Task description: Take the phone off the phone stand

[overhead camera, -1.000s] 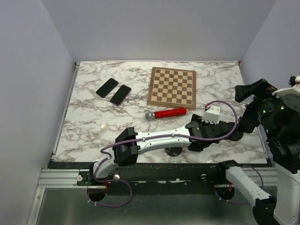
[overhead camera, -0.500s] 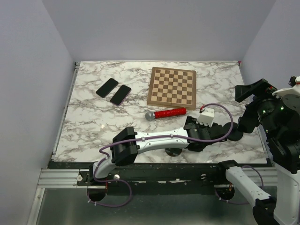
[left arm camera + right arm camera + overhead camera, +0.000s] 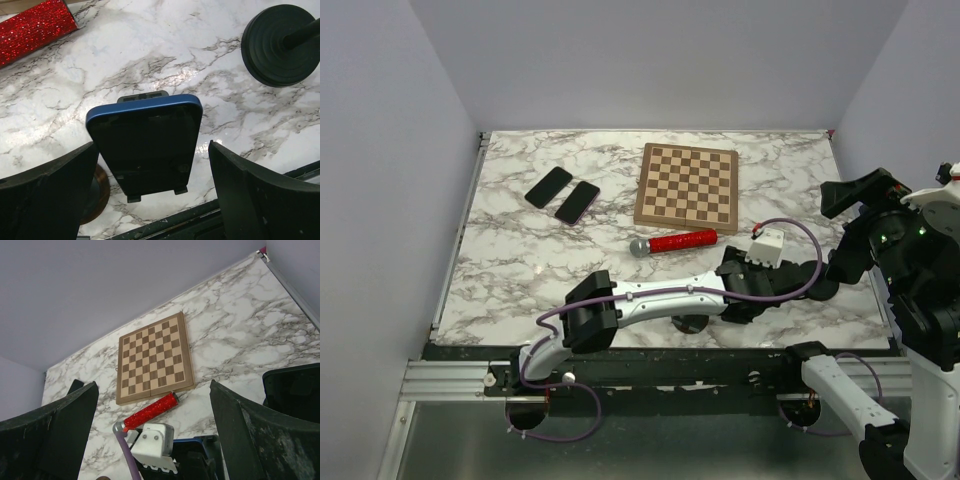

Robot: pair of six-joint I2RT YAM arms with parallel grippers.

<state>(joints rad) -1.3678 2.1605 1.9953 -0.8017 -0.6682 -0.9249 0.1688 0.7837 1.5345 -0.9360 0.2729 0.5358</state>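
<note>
A phone with a blue edge (image 3: 145,135) leans on a black phone stand (image 3: 150,192) on the marble table. In the left wrist view my left gripper (image 3: 151,165) is open, one finger on each side of the phone, with a gap on both sides. In the top view the left gripper (image 3: 790,285) covers the phone. The phone's blue edge (image 3: 205,439) shows in the right wrist view just right of the left wrist's white camera. My right gripper (image 3: 153,385) is open and empty, held high at the right (image 3: 847,195).
A black disc base with a rod (image 3: 277,45) stands just right of the stand. A red glitter microphone (image 3: 675,242), a chessboard (image 3: 687,186) and two dark phones (image 3: 549,187) (image 3: 578,202) lie farther back. A brown round object (image 3: 97,187) lies near the front edge.
My left gripper shifted slightly left, then back right, staying around the phone. The jaws stay open. The right arm has not moved.
</note>
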